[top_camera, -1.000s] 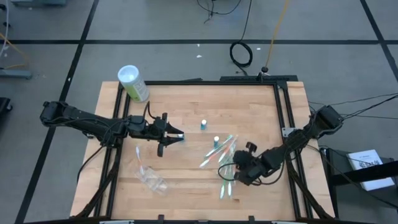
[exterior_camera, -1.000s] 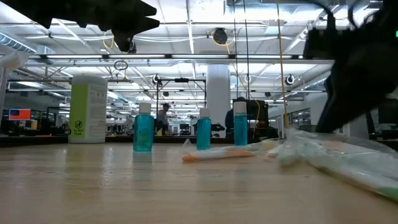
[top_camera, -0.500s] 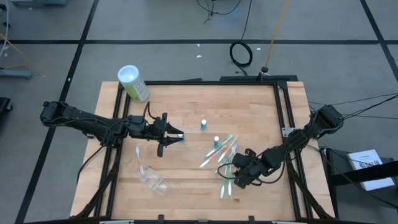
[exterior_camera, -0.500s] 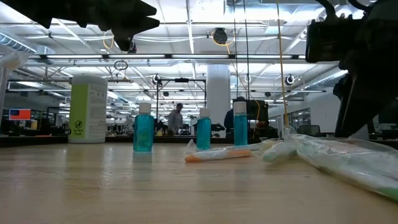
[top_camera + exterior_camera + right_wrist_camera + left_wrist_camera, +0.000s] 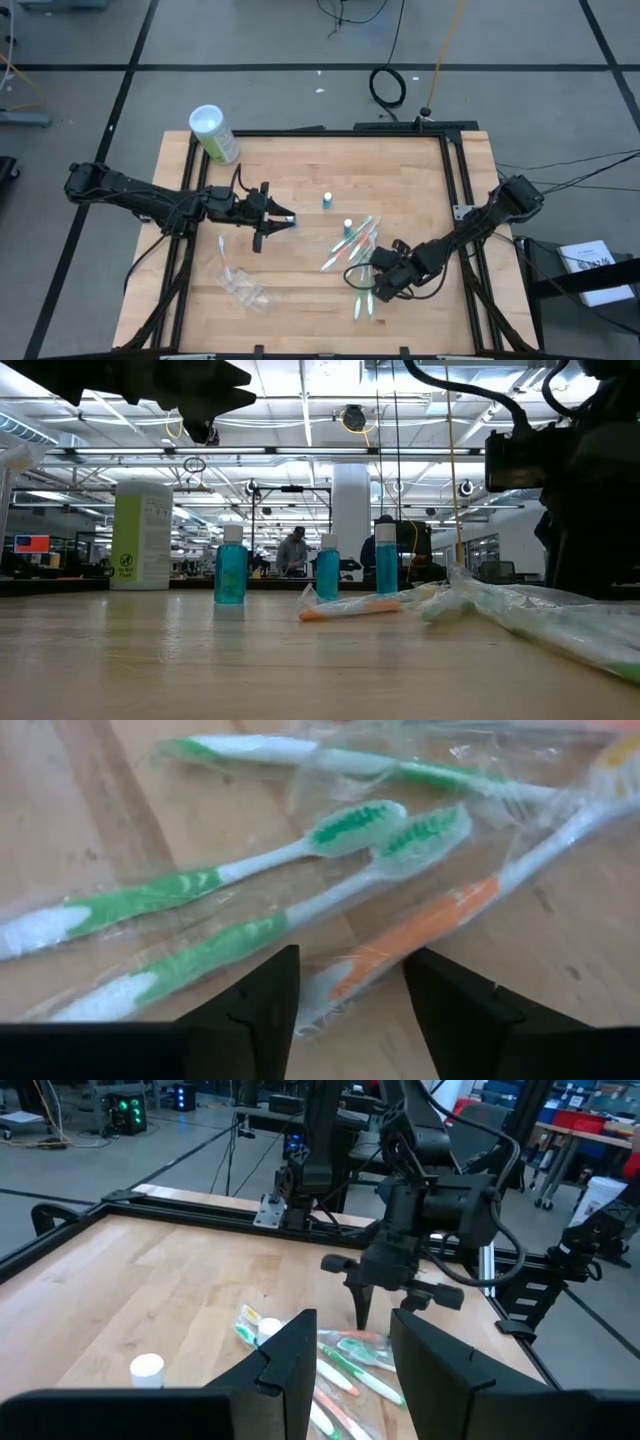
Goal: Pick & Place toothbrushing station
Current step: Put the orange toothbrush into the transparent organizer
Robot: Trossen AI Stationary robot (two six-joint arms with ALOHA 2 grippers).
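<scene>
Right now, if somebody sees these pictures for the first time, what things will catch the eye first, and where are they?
First, the heap of wrapped toothbrushes with green and orange handles, on the table's right half, with the right gripper low over it, fingers apart. Next, the left gripper hovering near the table's middle, and the green canister at the far left corner.

— Where is the left arm?
— It reaches in from the table's left edge, stretched toward the middle, its left gripper [image 5: 283, 220] held above the wood with the fingers [image 5: 290, 1365] parted by a gap.
— And the right one?
— It comes from the right edge, bent down and inward; the right gripper [image 5: 362, 283] sits low, its fingers [image 5: 262, 995] apart, the end of an orange-handled toothbrush between them.
</scene>
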